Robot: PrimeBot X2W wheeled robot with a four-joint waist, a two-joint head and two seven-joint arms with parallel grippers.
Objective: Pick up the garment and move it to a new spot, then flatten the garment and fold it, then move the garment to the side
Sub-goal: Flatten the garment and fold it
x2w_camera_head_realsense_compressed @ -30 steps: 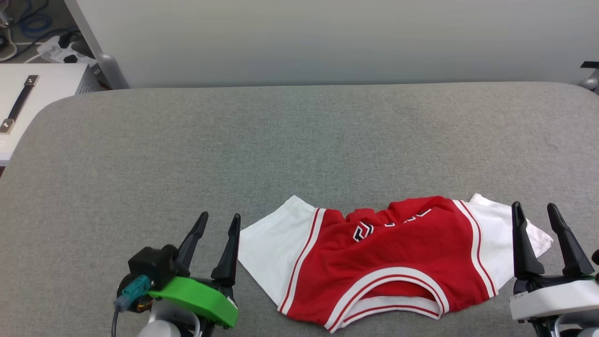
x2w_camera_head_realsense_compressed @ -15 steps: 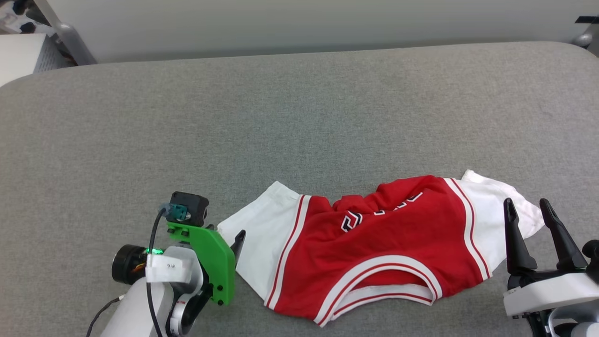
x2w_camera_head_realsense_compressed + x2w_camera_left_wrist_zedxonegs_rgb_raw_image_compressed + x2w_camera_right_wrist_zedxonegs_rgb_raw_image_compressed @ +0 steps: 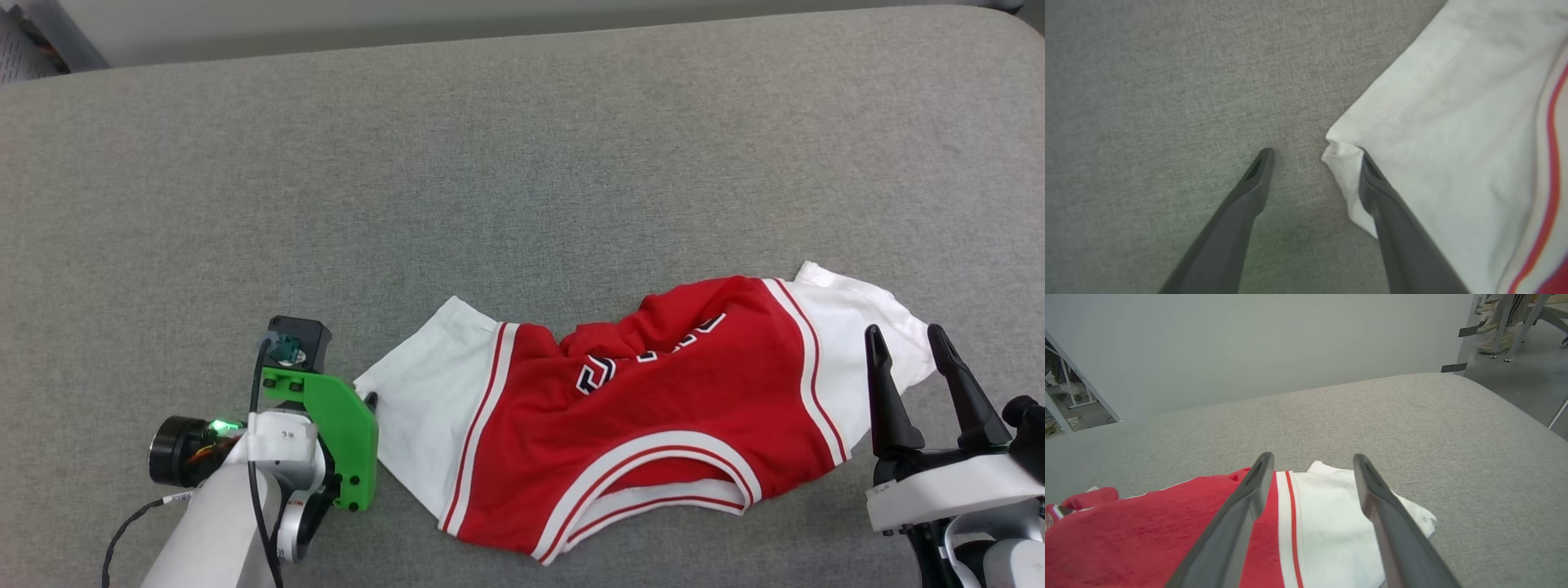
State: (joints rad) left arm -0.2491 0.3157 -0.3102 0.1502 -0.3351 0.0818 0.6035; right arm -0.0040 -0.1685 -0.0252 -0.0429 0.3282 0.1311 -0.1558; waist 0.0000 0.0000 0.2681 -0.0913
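1. Red in the body with white short sleeves, the shirt [image 3: 645, 425] lies crumpled on the near part of a grey cloth-covered table [image 3: 522, 163], closer to the robot's right.
2. Its striped collar [image 3: 653, 474] faces the near edge. The black lettering [image 3: 645, 355] is partly lost in folds across the chest.
3. One white sleeve [image 3: 424, 400] spreads flat toward the left. The other sleeve [image 3: 857, 327] lies rumpled at the right end.
4. The left gripper [image 3: 369, 401] points down at the outer corner of the left-hand sleeve, mostly hidden in the head view under its green bracket [image 3: 339, 433].
5. In the left wrist view the left gripper [image 3: 1315, 153] stands wide apart. One finger is over bare grey cloth, and the other is at the sleeve's edge, where the white corner [image 3: 1339, 151] puckers up between the two tips. Nothing is pinched yet.
6. The right gripper [image 3: 904, 335] is just beside the right-hand sleeve, fingers pointing away from the robot and spread wide, with nothing between them.
7. In the right wrist view the right gripper [image 3: 1312, 456] frames that white sleeve [image 3: 1331, 522] and its red stripe. The shirt's red body [image 3: 1147, 539] lies to one side, and a pale wall [image 3: 1249, 347] stands beyond the table.
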